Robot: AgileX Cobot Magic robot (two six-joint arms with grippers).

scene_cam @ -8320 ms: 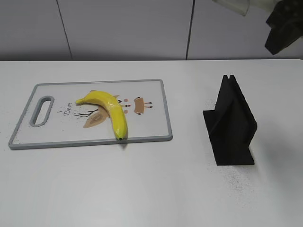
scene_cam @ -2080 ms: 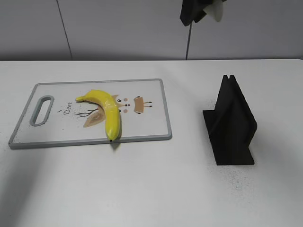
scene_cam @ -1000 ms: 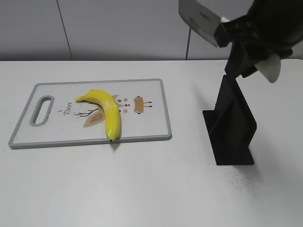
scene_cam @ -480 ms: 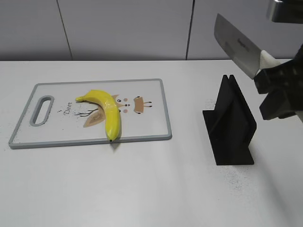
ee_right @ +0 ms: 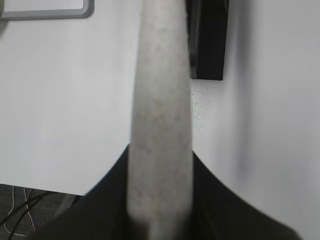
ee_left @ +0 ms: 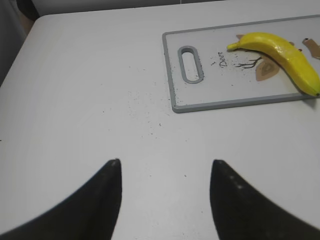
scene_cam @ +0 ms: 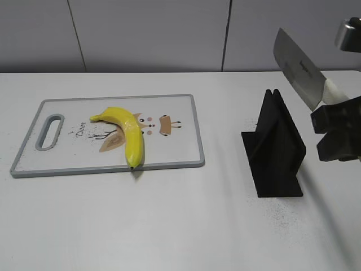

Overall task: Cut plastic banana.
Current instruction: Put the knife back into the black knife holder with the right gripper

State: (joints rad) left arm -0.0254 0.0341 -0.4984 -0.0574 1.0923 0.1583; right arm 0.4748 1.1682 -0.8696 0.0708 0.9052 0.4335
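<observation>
Exterior slants down; wrists share cutting board (scene_cam: 192, 113).

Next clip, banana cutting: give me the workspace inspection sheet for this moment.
Surface: white table, dark specks near the stand and near the board.
Job's things: yellow plastic banana uncut on the cutting board, its tip over the near edge; cleaver held in the air above the black knife stand.
Clutter: nothing seen.
Grippers: right gripper shut on the cleaver's pale handle; left gripper open, empty, over bare table.
Cables: some below the table edge in the right wrist view.
Surroundings: grey panelled wall.
</observation>
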